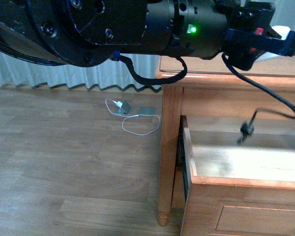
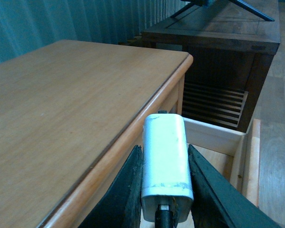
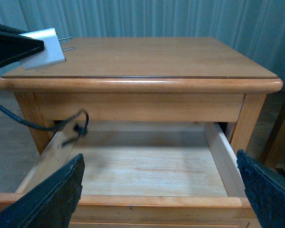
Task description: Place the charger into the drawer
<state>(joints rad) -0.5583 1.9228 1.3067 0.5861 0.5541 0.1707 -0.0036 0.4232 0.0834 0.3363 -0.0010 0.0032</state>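
Note:
My left gripper point(image 1: 280, 44) is shut on the charger point(image 1: 283, 32), a small white boxy adapter held above the table's front edge. In the left wrist view the charger point(image 2: 165, 156) sits squeezed between both black fingers point(image 2: 126, 190). Its metal prongs point over the tabletop in the right wrist view, where the charger point(image 3: 43, 47) shows at the upper left. Its thin black cable point(image 1: 265, 96) hangs down, with the looped end point(image 3: 76, 127) dangling over the open drawer point(image 1: 236, 181). The drawer's light wood inside point(image 3: 147, 164) holds nothing. My right gripper point(image 3: 159, 164) is open in front of the drawer.
The honey-brown table top point(image 3: 147, 57) lies above the drawer. On the floor to the left lies a white-cabled charger with grey flat pieces point(image 1: 130, 110). A dark slatted cabinet point(image 2: 218, 61) stands beyond the table. A table leg point(image 1: 168, 157) is beside the drawer.

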